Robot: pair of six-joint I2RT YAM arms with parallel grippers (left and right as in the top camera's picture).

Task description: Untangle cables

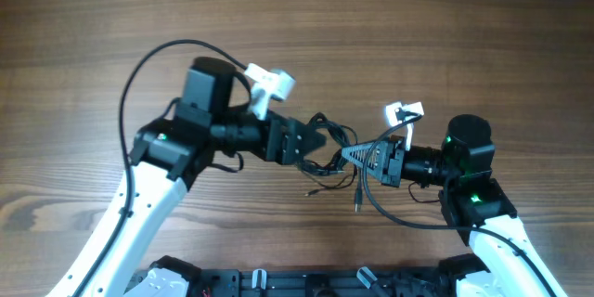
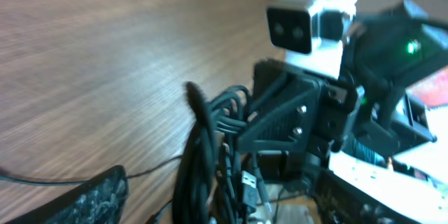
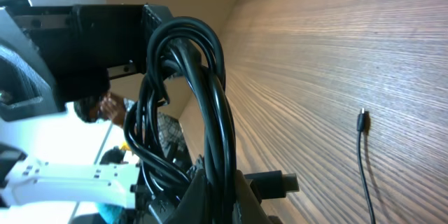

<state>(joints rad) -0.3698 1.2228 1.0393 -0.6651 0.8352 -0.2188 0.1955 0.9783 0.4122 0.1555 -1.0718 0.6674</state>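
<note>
Above the brown wood-grain tabletop (image 1: 93,19), the thin black cables (image 1: 336,151) hang knotted at the centre, between both arms. The right gripper (image 1: 360,156) pinches the looped bundle, seemingly to draw it apart. The left gripper (image 1: 314,139) is open and grips nothing.

I count two arms: left arm (image 1: 158,162), right arm (image 1: 483,206). Two grippers: left gripper (image 1: 320,137), right gripper (image 1: 355,156). Two white wrist cameras, left camera (image 1: 269,83) and right camera (image 1: 404,111). One knot of cables (image 1: 336,148); its strands I can't count from here. One table (image 1: 93,28).
</note>
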